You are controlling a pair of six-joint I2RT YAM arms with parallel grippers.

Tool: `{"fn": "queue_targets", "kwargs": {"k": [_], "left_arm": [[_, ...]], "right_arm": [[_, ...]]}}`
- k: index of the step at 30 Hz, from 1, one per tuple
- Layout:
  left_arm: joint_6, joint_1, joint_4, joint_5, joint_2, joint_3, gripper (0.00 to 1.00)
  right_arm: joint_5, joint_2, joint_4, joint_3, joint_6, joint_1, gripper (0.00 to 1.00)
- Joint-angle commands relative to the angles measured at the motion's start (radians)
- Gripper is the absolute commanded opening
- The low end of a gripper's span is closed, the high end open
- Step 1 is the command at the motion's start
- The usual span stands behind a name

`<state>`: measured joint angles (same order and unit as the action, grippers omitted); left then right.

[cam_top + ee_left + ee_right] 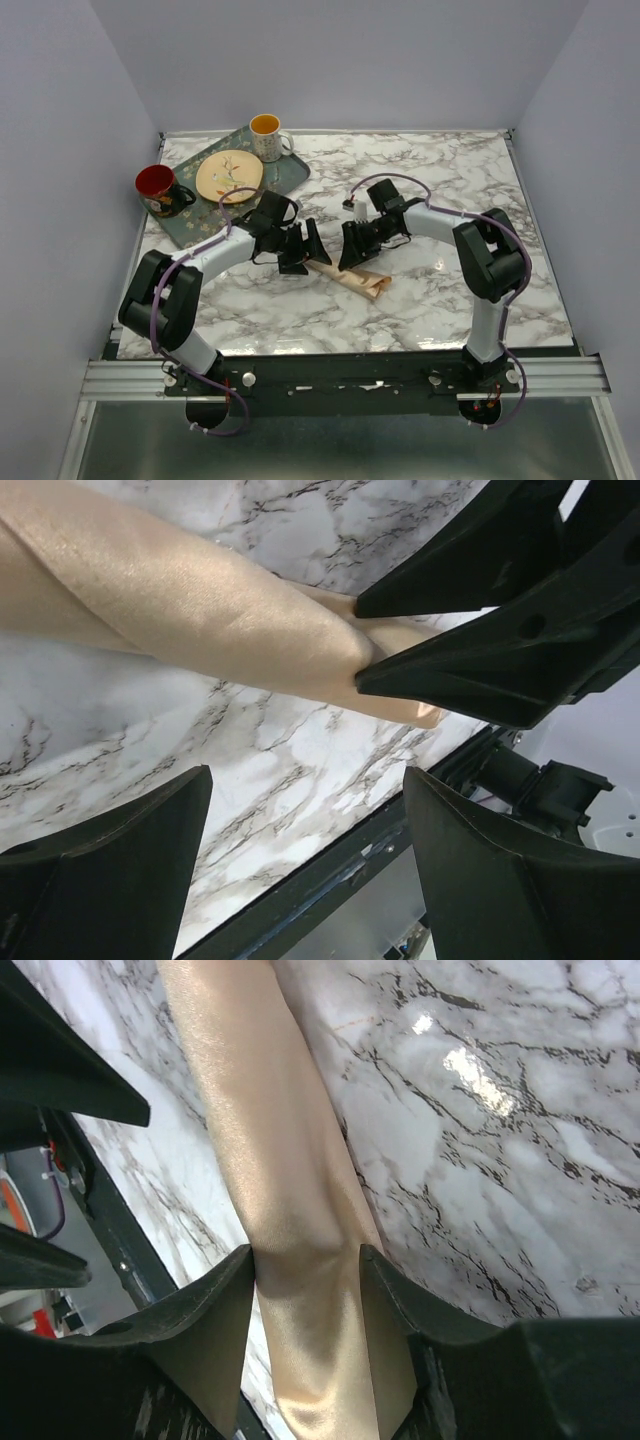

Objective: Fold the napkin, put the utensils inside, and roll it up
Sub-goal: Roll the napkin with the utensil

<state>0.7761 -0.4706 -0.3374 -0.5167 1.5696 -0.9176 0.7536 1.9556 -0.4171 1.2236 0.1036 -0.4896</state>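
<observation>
The napkin (pixel 360 281) lies on the marble table as a tight peach-tan roll, running diagonally between my two grippers. In the right wrist view the roll (pixel 260 1110) passes between the fingers of my right gripper (pixel 306 1250), which stands open with both fingers close against the cloth's sides. My left gripper (pixel 308 775) hangs open over bare marble beside the roll (pixel 200 600), nothing between its fingers. From above, the left gripper (pixel 300 250) is at the roll's left end and the right gripper (pixel 355 255) is over its middle. The utensils are hidden.
A dark green tray (pixel 290 175) at the back left holds a cream floral plate (pixel 229 175) and a white mug (pixel 266 137) with a yellow inside. A red mug (pixel 160 188) stands at the tray's left end. The table's front rail (pixel 330 865) runs just beyond the left gripper.
</observation>
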Motion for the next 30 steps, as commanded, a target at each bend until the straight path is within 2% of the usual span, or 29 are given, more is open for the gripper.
{"fn": "queue_targets", "kwargs": {"k": [1,8,13,22,24,28,30], "left_arm": [[0.022,-0.003,0.021,-0.042,0.023,-0.044,0.86],[0.064,-0.01,0.067,-0.083,0.05,-0.035,0.84],[0.074,-0.031,0.081,-0.103,0.056,-0.043,0.84],[0.074,-0.043,0.072,-0.1,0.067,-0.046,0.83],[0.081,-0.049,0.074,-0.101,0.069,-0.044,0.83],[0.092,-0.08,0.081,-0.106,0.07,-0.056,0.83],[0.092,-0.101,0.08,-0.108,0.081,-0.069,0.81]], "right_arm": [[-0.079,-0.043,-0.032,-0.033,0.004,0.003,0.54],[-0.186,-0.124,-0.037,-0.033,0.022,0.005,0.55],[-0.194,-0.173,-0.045,-0.041,0.042,0.009,0.57],[-0.286,-0.302,-0.037,-0.139,0.102,0.057,0.59],[-0.333,-0.349,-0.032,-0.194,0.154,0.072,0.58],[-0.313,-0.466,0.027,-0.366,0.243,0.175,0.46],[-0.303,-0.532,0.06,-0.464,0.269,0.206,0.44]]}}
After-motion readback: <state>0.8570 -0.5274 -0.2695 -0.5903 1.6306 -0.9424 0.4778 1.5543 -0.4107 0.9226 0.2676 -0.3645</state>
